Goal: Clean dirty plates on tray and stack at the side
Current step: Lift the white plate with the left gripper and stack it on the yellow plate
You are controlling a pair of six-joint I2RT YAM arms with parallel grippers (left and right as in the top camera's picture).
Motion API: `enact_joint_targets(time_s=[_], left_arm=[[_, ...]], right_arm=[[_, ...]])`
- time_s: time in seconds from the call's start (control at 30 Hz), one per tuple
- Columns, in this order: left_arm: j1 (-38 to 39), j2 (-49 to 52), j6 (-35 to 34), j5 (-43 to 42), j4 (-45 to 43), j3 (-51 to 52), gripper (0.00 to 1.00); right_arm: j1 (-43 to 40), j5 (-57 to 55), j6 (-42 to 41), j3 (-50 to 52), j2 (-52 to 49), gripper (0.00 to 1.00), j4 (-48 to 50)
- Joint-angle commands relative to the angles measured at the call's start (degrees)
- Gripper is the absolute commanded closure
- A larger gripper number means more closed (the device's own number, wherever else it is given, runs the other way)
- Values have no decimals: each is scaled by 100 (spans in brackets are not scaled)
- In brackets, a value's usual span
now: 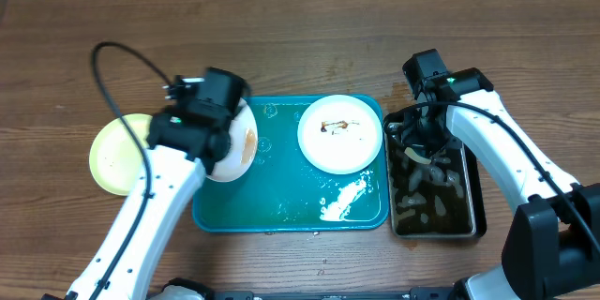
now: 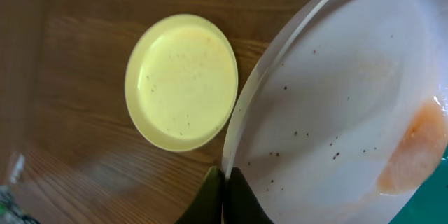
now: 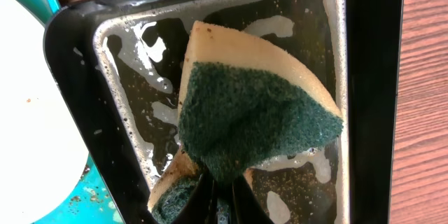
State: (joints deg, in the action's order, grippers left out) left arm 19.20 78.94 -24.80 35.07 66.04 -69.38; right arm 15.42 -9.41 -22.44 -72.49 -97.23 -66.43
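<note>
At the left rim of the teal tray point(image 1: 272, 178), item one: white plate point(image 2: 336, 112), orange smear toward one side, dark specks across it, pinched by its rim in my left gripper point(image 2: 224, 194), jaws clenched tight on that rim. Item two: yellow-green plate point(image 1: 117, 155), flat on the wood just beside the held plate, lightly speckled, likely the base of the stack. Item three: second white plate point(image 1: 339, 133), lying on the tray, brown smear at centre, nothing touching it. Item four: green-faced sponge point(image 3: 259, 112), clamped near its middle in my right gripper point(image 3: 222, 199), hanging over the black tray point(image 3: 374, 77) of murky water. Step in hand, as I judge it: moving the held plate while the sponge stays still. Next move calls for carrying the held plate over the tray and setting it down, with my left grip holding the plate firm
</note>
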Motion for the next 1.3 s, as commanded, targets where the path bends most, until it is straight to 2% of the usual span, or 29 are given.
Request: enact_joint_targets(time_s=[0.0,0.13,0.33,1.1,1.27], left_arm=[[584,-118,76,1410,-26,-144,96],[1182,-81,-9,2291,-59,-142,96],[1635,-20,-9,2750,-170,-138,96],[1681,-20,-127,2776,-157,-138,96],[1366,-20,-267,2092,-155,-138,96]], right_arm=[[-2,-42,20,13,181,96,31],[-2,-42,20,13,181,96,33],[-2,-42,20,13,181,96,31],[-2,-39,17,13,181,96,28],[-2,-42,20,13,181,96,28]])
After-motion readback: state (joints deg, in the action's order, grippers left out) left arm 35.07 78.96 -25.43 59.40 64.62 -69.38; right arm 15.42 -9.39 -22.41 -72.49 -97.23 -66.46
